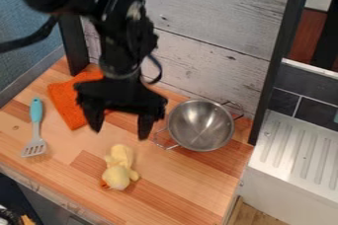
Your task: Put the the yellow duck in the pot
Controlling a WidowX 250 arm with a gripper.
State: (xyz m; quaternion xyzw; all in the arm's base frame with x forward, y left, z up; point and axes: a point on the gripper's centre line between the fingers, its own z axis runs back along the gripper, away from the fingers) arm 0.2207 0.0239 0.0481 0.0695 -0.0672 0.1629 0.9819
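The gripper [121, 133] is being held, fingers apart, above the worktop [178, 184]; the duck [119, 168] is apparently lying to its near side, long axis pointing roughly gripperward.

The duck [118, 169] is a small soft toy, pale yellow, with a touch of orange at the lower left of its rounder end; it lies stretched out on the worktop [175, 194], that rounder end toward the near edge, the narrower end pointing back; a small yellow nub sticks out at its right side; whether it lies on its back or front, I cannot tell. The pot [200, 125] is round, of shiny silver metal, with a thin wire handle on each of two opposite sides, one toward the near left, one toward the back right; it stands upright, open side up, behind the duck and to its right, the two apart.
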